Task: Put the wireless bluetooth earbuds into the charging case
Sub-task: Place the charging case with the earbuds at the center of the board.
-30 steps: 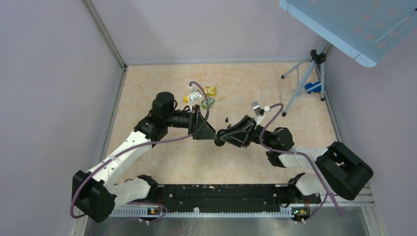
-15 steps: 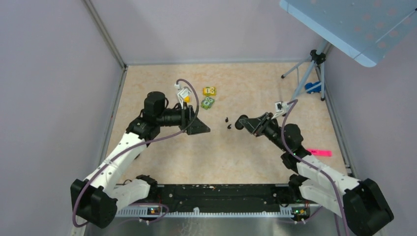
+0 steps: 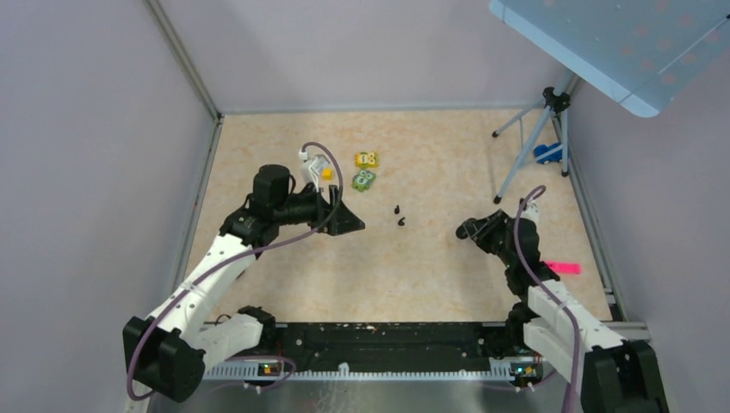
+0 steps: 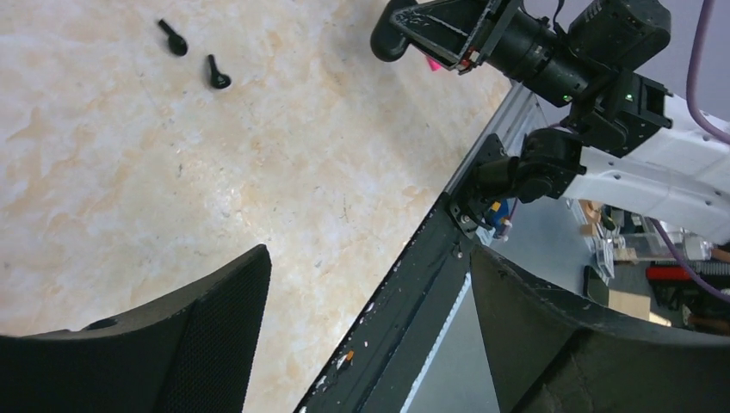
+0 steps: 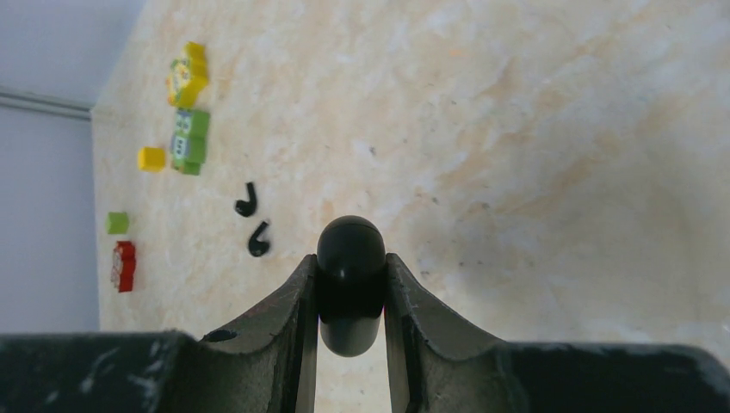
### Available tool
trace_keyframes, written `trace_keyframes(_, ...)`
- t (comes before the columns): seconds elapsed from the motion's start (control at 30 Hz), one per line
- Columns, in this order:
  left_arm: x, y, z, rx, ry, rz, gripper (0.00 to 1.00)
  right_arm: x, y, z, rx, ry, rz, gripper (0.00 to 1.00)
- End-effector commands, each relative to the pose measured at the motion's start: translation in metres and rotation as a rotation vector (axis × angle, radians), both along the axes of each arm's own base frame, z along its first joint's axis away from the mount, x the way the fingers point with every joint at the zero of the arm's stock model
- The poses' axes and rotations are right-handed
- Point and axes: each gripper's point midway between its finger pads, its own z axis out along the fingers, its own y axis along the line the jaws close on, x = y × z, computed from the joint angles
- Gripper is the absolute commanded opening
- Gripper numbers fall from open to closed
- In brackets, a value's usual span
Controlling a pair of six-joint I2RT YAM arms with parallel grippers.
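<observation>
Pulled back rightward since earlier, the right end effector (image 3: 466, 230) sits well apart from the earbuds (image 3: 401, 222) on the bench (image 3: 430, 155). Left wrist: the left end effector (image 4: 370, 344) is spread and empty, with both earbuds lying side by side beyond it. Right wrist: fingers pinching the case (image 5: 350, 249).

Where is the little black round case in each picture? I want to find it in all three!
Top external: the small black roundish charging case is right of centre, at the tip of the right gripper.
Left wrist: at the top edge, right of middle, held by that gripper.
Right wrist: bottom centre, pinched between the fingers.
Shared landmark: the two tiny black earbuds, left of the case in every view.
</observation>
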Motion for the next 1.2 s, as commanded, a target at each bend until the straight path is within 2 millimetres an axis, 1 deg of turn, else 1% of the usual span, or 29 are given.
trace_keyframes(0.0, 0.006, 0.016, -0.003, 0.062, -0.032, 0.110, 0.92, 0.005, 0.002, -0.004, 0.033, 0.076, 0.058, 0.00)
trace_keyframes(0.03, 0.005, 0.018, -0.004, 0.068, -0.029, 0.122, 0.93, 0.007, 0.005, -0.001, 0.026, 0.083, 0.080, 0.00)
trace_keyframes(0.13, 0.002, 0.026, -0.006, 0.087, -0.029, 0.161, 0.98, 0.006, 0.006, -0.003, 0.013, 0.097, 0.095, 0.00)
trace_keyframes(0.3, 0.001, 0.037, -0.025, 0.101, -0.025, 0.241, 0.99, 0.009, -0.005, -0.016, 0.012, 0.132, 0.053, 0.00)
trace_keyframes(0.43, 0.004, 0.046, -0.040, 0.130, 0.027, 0.321, 0.99, 0.011, -0.004, -0.028, 0.036, 0.173, 0.062, 0.00)
trace_keyframes(0.5, 0.004, 0.049, -0.044, 0.147, 0.033, 0.333, 0.99, 0.010, -0.001, -0.036, 0.046, 0.199, 0.074, 0.03)
trace_keyframes(0.57, 0.005, 0.051, -0.045, 0.155, 0.041, 0.351, 0.99, 0.008, -0.002, -0.041, 0.055, 0.209, 0.064, 0.03)
trace_keyframes(0.67, 0.005, 0.050, -0.047, 0.168, 0.076, 0.349, 0.99, 0.006, -0.003, -0.043, 0.057, 0.207, 0.057, 0.04)
trace_keyframes(0.8, 0.007, 0.052, -0.054, 0.207, 0.108, 0.359, 0.99, 0.003, -0.011, -0.047, 0.023, 0.216, 0.032, 0.06)
trace_keyframes(0.9, 0.012, 0.061, -0.047, 0.224, 0.079, 0.411, 0.99, -0.001, -0.018, -0.051, -0.005, 0.231, 0.009, 0.07)
trace_keyframes(0.97, 0.016, 0.069, -0.043, 0.254, 0.062, 0.451, 0.99, -0.004, -0.020, -0.053, -0.008, 0.236, 0.006, 0.08)
trace_keyframes(1.03, 0.018, 0.081, -0.043, 0.300, 0.068, 0.507, 0.99, -0.005, -0.020, -0.053, -0.009, 0.236, 0.008, 0.11)
trace_keyframes(1.07, 0.019, 0.087, -0.045, 0.327, 0.077, 0.541, 0.99, -0.006, -0.020, -0.054, -0.010, 0.242, 0.010, 0.15)
trace_keyframes(1.1, 0.021, 0.094, -0.044, 0.348, 0.083, 0.577, 0.99, -0.007, -0.021, -0.055, -0.014, 0.247, 0.009, 0.21)
trace_keyframes(1.17, 0.023, 0.107, -0.045, 0.389, 0.097, 0.645, 0.99, -0.009, -0.022, -0.056, -0.023, 0.256, 0.004, 0.43)
